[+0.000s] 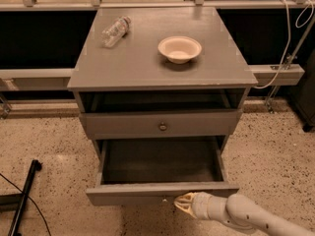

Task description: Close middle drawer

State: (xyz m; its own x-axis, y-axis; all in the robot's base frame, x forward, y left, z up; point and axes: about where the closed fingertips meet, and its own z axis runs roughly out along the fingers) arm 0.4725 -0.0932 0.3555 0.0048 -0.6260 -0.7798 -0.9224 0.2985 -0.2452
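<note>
The middle drawer (128, 193) is pulled far out of the grey cabinet, and its empty inside (160, 161) shows. My gripper (180, 201) is low at the bottom of the view. Its cream tip touches the drawer's flat front near the centre, just right of the small knob. The fingers look shut with nothing between them. My white arm (256, 220) runs off to the lower right. The upper drawer (162, 126), with a round metal knob, is nearly pushed in. The lowest drawer is hidden under the open one.
A white bowl (179, 48) and a lying clear plastic bottle (116, 30) rest on the cabinet top (147, 68). A black stand leg (24, 195) lies on the speckled floor at the left. A rail with cables (285, 58) runs behind the cabinet at the right.
</note>
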